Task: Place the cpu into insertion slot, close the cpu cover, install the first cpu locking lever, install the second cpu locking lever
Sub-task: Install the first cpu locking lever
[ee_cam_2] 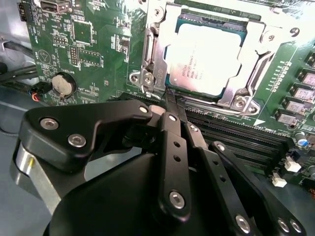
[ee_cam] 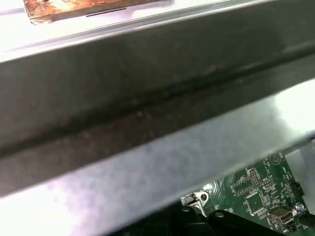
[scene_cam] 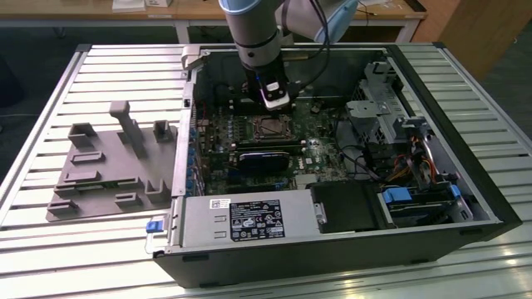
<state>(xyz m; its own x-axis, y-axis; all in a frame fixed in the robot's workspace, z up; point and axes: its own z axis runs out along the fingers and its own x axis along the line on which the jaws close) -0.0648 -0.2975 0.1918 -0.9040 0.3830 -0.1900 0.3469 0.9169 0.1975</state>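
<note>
The cpu (ee_cam_2: 204, 56), with its silvery top, lies flat in the socket of the green motherboard (ee_cam_2: 98, 39). The cpu cover (ee_cam_2: 158, 37), a metal frame with a square window, lies down around it. A thin metal lever (ee_cam_2: 259, 66) runs along one side of the socket. My gripper (ee_cam_2: 175, 101) is shut, black fingers (ee_cam_2: 170, 123) pressed together, the tips at the socket's edge near a corner screw. In the exterior view the gripper (scene_cam: 275, 104) hangs inside the open computer case just behind the socket (scene_cam: 270, 128).
Memory slots (ee_cam_2: 236, 132) run beside the socket, and a coin battery (ee_cam_2: 64, 84) sits on the board. The grey case wall (ee_cam: 147, 98) stands close to the wrist. A black-labelled power supply (scene_cam: 249, 218), a graphics card (scene_cam: 261, 159), drive cages (scene_cam: 390, 106) and a grey fixture (scene_cam: 108, 168) surround the spot.
</note>
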